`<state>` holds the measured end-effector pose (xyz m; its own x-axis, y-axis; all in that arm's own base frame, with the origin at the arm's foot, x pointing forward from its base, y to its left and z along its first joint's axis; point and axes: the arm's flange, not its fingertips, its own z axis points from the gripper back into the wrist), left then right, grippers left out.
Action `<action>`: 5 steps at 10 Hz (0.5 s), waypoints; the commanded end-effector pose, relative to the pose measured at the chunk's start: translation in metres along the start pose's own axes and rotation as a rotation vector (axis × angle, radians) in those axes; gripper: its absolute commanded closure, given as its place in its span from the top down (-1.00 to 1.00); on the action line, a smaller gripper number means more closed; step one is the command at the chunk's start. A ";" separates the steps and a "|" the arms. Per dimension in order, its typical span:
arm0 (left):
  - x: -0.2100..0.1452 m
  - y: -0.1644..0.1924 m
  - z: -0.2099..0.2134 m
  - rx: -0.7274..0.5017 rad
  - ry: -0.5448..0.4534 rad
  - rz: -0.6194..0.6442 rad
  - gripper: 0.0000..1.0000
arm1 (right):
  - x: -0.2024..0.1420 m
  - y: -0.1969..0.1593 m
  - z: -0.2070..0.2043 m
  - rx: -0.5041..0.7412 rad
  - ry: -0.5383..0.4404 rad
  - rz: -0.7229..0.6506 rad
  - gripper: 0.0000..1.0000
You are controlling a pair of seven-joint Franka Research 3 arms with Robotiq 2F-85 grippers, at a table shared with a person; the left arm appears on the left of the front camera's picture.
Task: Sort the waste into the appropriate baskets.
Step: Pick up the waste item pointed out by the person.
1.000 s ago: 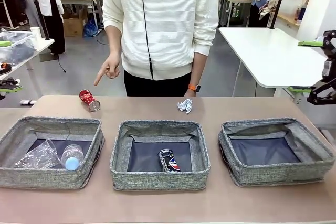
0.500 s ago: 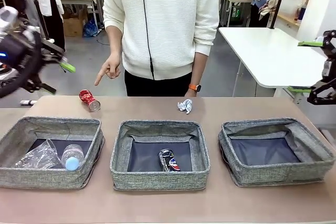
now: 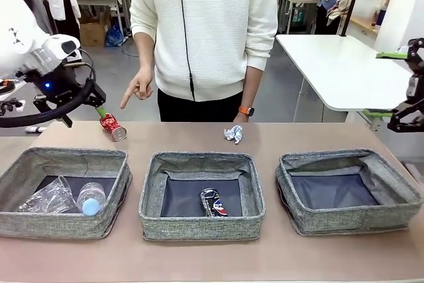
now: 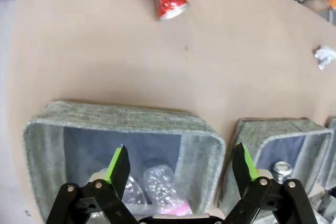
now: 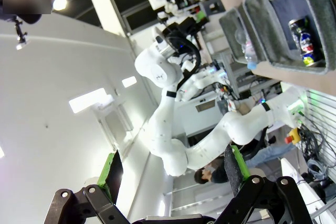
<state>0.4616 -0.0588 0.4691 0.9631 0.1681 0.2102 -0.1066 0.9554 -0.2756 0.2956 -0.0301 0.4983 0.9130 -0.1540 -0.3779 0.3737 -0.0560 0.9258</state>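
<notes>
The table (image 3: 298, 136) carries three grey baskets in a near row. The person (image 3: 202, 31) stands at the far side, one hand (image 3: 137, 89) pointing down toward the far left.

The left basket (image 3: 66, 157) holds the clear plastic bottle (image 3: 91, 198) and the clear plastic bag (image 3: 48, 197), so you can take it as the plastics bin. The middle basket (image 3: 199, 158) holds the dark blue-silver can (image 3: 212, 202), likely metal. The right basket (image 3: 348, 157) holds no litter, probably kept for paper.

Your left pincer (image 4: 181, 163) hangs over the left basket's far side, wide open with nothing in it, high above the table and well short of the crushed red can (image 3: 112, 126), which lies on its side beyond that basket. Your right pincer (image 3: 384, 84) is parked off the table's right edge, also wide open and empty.

The crumpled white paper wad (image 3: 233, 134) sits far of the middle basket. Mind the pointing hand, which hangs close above the red can.
</notes>
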 end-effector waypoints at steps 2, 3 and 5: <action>0.000 0.000 0.000 0.000 0.000 0.000 1.00 | -0.002 0.000 -0.002 0.020 0.008 0.014 1.00; 0.033 0.001 -0.023 0.031 0.042 0.061 1.00 | -0.002 0.000 -0.002 0.020 0.008 0.014 1.00; 0.062 0.002 -0.053 0.032 0.052 0.113 1.00 | -0.002 0.000 -0.002 0.020 0.008 0.014 1.00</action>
<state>0.5088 -0.0559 0.4332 0.9644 0.2218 0.1439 -0.1739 0.9421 -0.2868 0.2955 -0.0300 0.4983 0.9130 -0.1538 -0.3779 0.3738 -0.0559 0.9258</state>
